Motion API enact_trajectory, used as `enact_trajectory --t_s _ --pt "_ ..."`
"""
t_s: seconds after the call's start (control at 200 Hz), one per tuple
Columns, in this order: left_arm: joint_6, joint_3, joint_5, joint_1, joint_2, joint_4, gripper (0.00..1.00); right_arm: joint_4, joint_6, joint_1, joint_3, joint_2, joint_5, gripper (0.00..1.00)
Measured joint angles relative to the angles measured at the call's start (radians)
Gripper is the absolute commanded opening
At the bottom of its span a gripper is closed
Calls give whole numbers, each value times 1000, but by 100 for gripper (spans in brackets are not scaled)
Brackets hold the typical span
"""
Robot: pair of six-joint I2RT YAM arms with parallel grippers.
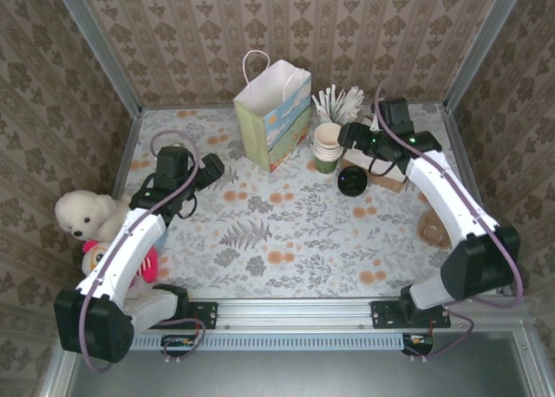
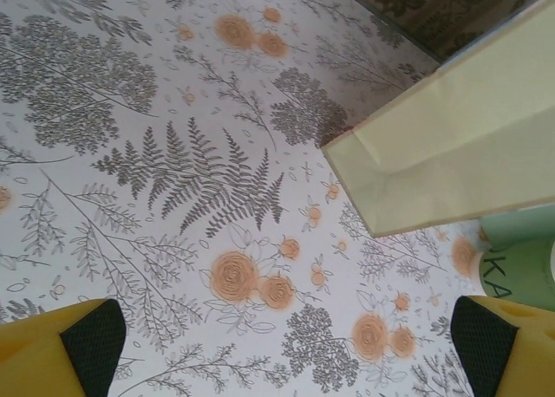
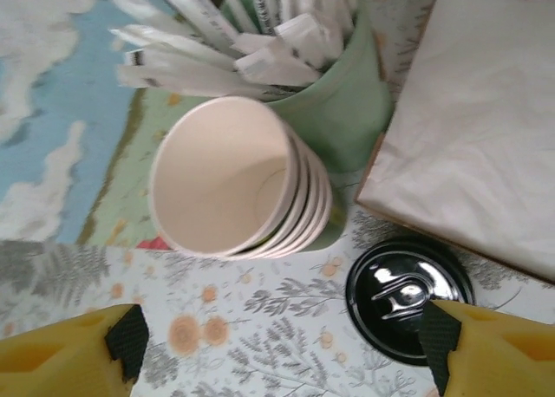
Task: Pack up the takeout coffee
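Note:
A round black lid lies right of the table's middle. My right gripper (image 3: 282, 345) hangs open above the tablecloth between the lid and a stack of lidless green cups (image 3: 238, 180). Its right fingertip (image 3: 438, 336) overlaps the lid's edge, and nothing sits between the fingers. From the top view the right gripper (image 1: 351, 137) is beside the cup stack (image 1: 328, 146). A paper gift bag (image 1: 273, 111) stands upright at the back. My left gripper (image 2: 286, 345) is open over bare cloth, near the bag's corner (image 2: 451, 154).
A green holder of wrapped stirrers (image 3: 342, 111) and a box of napkins (image 3: 477, 137) crowd behind the lid. A white plush dog (image 1: 87, 213) and a pink toy (image 1: 108, 258) sit at the left edge. A brown object (image 1: 434, 231) lies at the right.

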Motion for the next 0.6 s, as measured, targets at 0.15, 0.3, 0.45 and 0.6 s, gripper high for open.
enact_trajectory --t_s 0.15,0.3,0.45,0.6 --pt "22 0 16 1 0 3 100 -75 -6 14 111 105 61 76" --pt "34 0 27 1 14 3 100 -119 -17 42 201 183 81 65" --pt "19 -14 27 1 20 29 100 -160 -29 64 291 264 115 52" --pt "11 -20 27 3 36 46 100 -187 -36 76 362 340 154 39"
